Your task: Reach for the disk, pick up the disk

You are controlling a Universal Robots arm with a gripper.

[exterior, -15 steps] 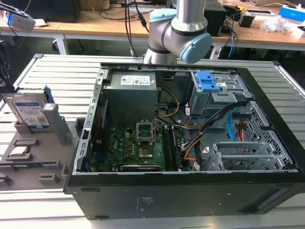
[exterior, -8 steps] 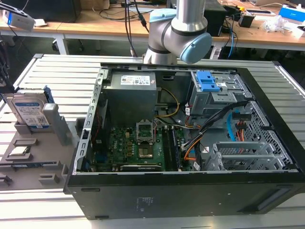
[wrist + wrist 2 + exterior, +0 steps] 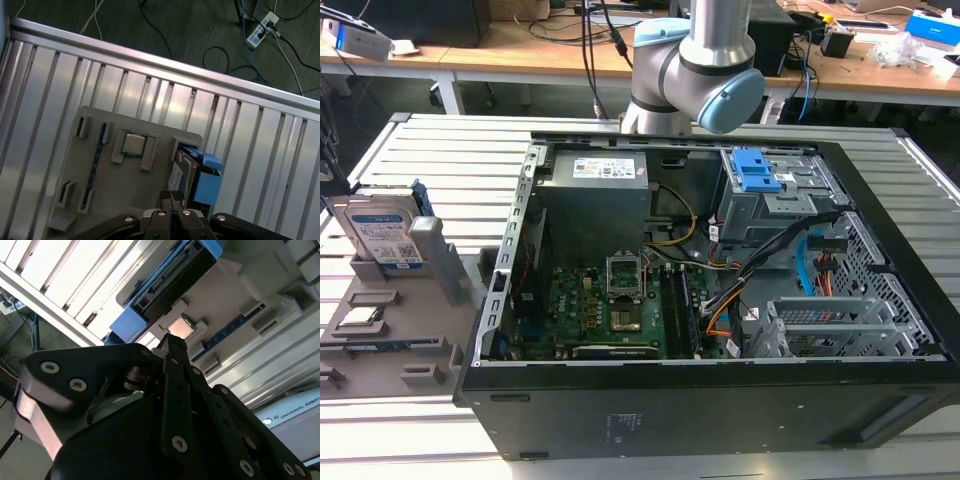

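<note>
The gripper point(image 3: 172, 196) hangs over the grey tray point(image 3: 130, 185), its fingers pressed together and holding nothing; its tips are near the disk point(image 3: 181, 172). The disk stands on edge in a tray slot, close to a square chip point(image 3: 133, 143); in the exterior view it sits at the left, outside the open computer case point(image 3: 670, 410).

Silver tubular arm point(image 3: 715, 25) at twelve o'clock in the exterior view, with grey rounded joints closed by pale blue caps point(image 3: 730, 100). Ends in a black gripper point(image 3: 172, 342) of flat jointed links, pinned at the pivots with round silver screws point(image 3: 180, 443).
</note>
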